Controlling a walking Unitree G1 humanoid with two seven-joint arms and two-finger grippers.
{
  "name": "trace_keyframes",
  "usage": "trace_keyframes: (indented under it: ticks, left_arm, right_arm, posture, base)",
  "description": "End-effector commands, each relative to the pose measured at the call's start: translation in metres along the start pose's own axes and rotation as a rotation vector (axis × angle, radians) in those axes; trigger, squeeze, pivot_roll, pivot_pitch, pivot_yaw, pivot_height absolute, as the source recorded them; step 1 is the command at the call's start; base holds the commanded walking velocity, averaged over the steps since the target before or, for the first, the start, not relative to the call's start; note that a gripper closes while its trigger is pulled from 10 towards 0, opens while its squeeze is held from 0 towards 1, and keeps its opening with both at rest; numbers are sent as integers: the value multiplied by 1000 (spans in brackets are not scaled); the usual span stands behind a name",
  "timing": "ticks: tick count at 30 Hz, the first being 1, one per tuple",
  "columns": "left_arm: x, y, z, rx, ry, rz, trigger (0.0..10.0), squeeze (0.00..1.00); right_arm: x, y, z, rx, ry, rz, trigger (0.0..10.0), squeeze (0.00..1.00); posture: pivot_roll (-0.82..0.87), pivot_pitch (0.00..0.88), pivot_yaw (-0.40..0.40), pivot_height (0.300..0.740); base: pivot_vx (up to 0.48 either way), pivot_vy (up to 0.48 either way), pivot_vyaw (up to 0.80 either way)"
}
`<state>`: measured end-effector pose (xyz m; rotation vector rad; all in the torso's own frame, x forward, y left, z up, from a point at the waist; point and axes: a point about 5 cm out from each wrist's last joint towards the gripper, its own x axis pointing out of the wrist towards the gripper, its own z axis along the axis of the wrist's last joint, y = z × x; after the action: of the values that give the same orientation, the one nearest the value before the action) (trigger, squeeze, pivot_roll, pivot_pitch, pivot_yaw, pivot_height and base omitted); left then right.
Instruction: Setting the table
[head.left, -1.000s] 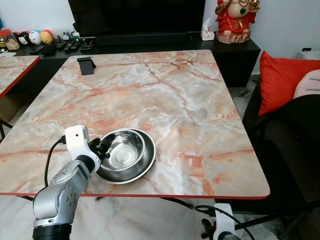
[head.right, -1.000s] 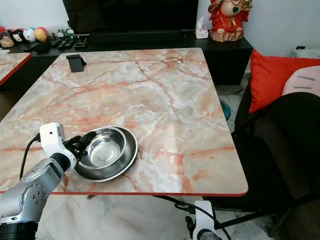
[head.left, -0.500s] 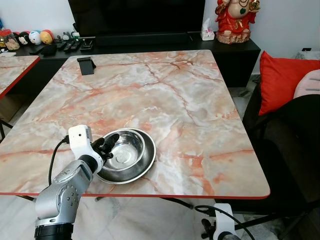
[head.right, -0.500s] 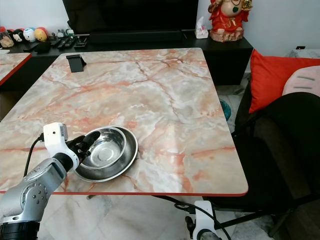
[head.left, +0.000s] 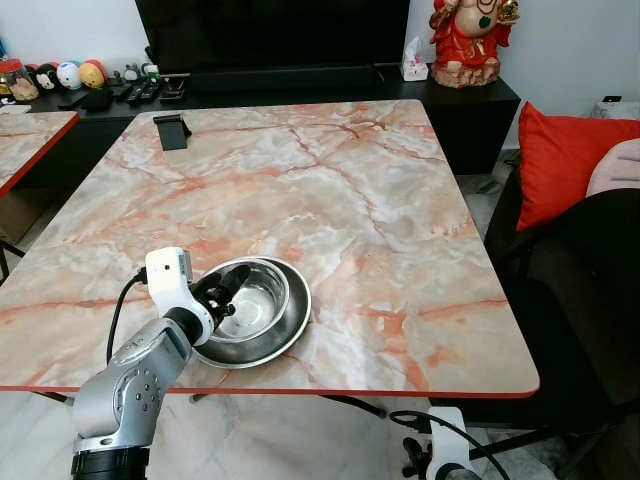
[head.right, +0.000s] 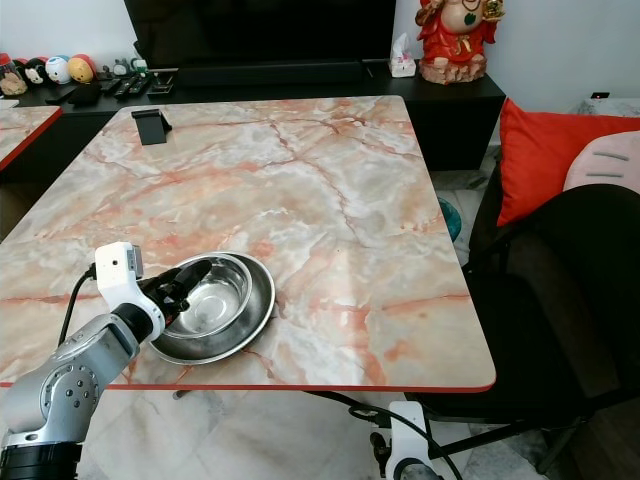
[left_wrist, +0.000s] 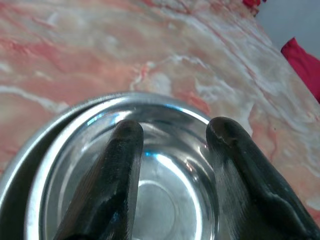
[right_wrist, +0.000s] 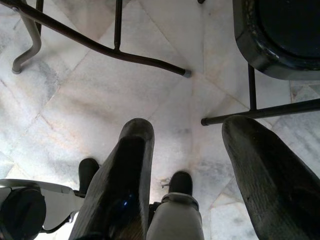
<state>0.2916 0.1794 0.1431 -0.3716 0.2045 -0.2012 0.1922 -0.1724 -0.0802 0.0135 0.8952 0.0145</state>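
A small steel bowl (head.left: 257, 297) sits inside a wider steel dish (head.left: 292, 322) near the front left edge of the marble table (head.left: 330, 190). My left gripper (head.left: 226, 291) is open and reaches over the bowl's near left rim, with its fingertips above the inside of the bowl. In the left wrist view both black fingers (left_wrist: 122, 155) stand apart over the bowl (left_wrist: 165, 205), and nothing is held between them. My right gripper (right_wrist: 187, 127) hangs open below the table edge, above the tiled floor.
A black phone stand (head.left: 173, 130) stands at the table's far left corner. A dark chair (head.left: 590, 290) and a red cushion (head.left: 570, 160) are on the right. A second marble table (head.left: 30, 140) lies to the left. A red statue (head.left: 472, 40) stands on the black console behind.
My left gripper has moved slightly to the right, from over the bowl's left rim further over the bowl. The bowl and dish have stayed in place.
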Motion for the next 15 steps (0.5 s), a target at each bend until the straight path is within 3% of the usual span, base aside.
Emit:
trace_keyframes:
  ticks: [1, 2, 3, 4, 5, 10, 15]
  left_arm:
    - [-2, -2, 16, 99, -75, 12, 10000, 0]
    - [-2, -2, 19, 96, -106, 18, 10000, 0]
    - [-3, -1, 28, 147, -174, 50, 10000, 0]
    - [-3, -1, 28, 147, -174, 50, 10000, 0]
    - [-6, 0, 36, 263, -232, 85, 10000, 0]
    - [-11, 3, 27, 453, -239, 97, 10000, 0]
    - [-14, 8, 18, 467, -244, 129, 10000, 0]
  right_arm:
    - [0, 2, 0, -1, 9, 9, 10000, 0]
    - [0, 2, 0, -1, 8, 9, 10000, 0]
    - [0, 2, 0, 0, 7, 8, 10000, 0]
    - [0, 2, 0, 0, 7, 8, 10000, 0]
    - [0, 2, 0, 1, 5, 6, 10000, 0]
    - [0, 2, 0, 5, 3, 3, 10000, 0]
    - [0, 2, -1, 7, 3, -3, 10000, 0]
  posture:
    - [-38, 0, 56, 723]
    - [-39, 0, 56, 723]
    - [-40, 0, 56, 723]
    - [-40, 0, 56, 723]
    - [-39, 0, 56, 723]
    - [-45, 0, 59, 723]
    - [-49, 0, 58, 723]
  base:
    - [0, 0, 0]
    - [0, 0, 0]
    - [0, 0, 0]
    - [0, 0, 0]
    - [0, 0, 0]
    - [0, 0, 0]
    - [0, 0, 0]
